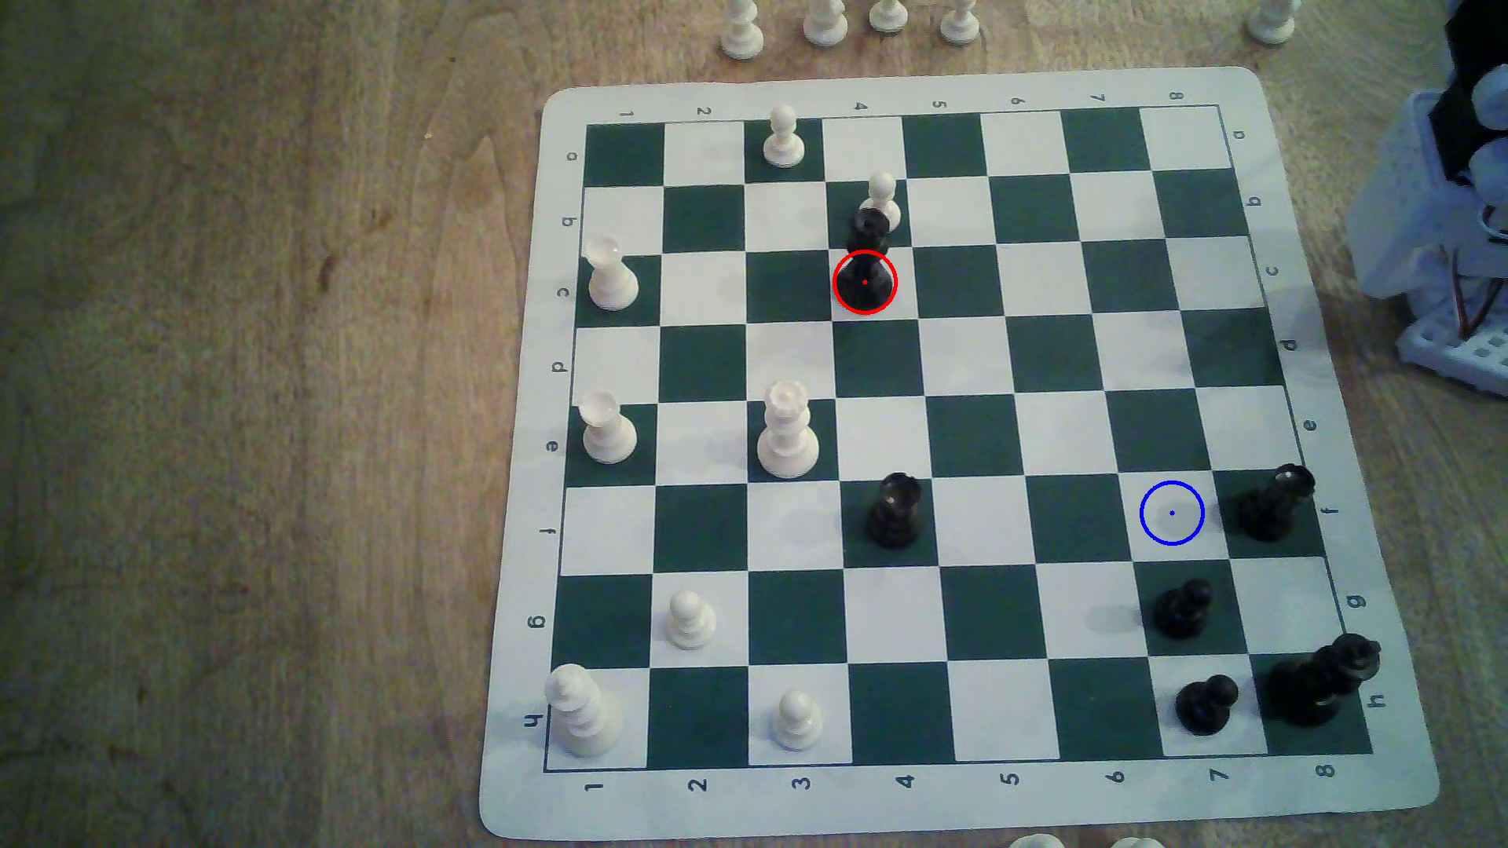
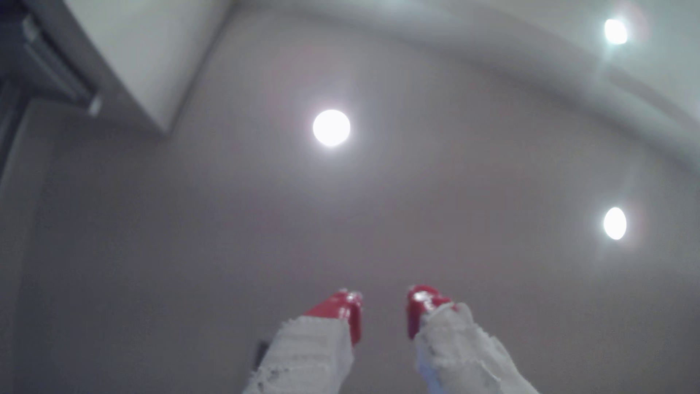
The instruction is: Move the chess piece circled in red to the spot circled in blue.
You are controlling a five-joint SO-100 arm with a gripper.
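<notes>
The pincer points up at the ceiling, its red-tipped fingers spread with a clear gap and nothing between them; three round ceiling lights glow beyond it. In the exterior view the arm's white base sits off the board mat at about two o'clock, on the wooden desk; the chess piece circled in red stands upright on a white square toward twelve o'clock of the mat's middle, with a white pawn just behind it on the next square toward twelve o'clock; the spot circled in blue is a bare white square toward four o'clock from the mat's middle, well apart from that piece; a black piece stands on the green square just beside the spot at three o'clock, and a black pawn on the square next to it at six o'clock; a tall white piece stands left of the middle.
</notes>
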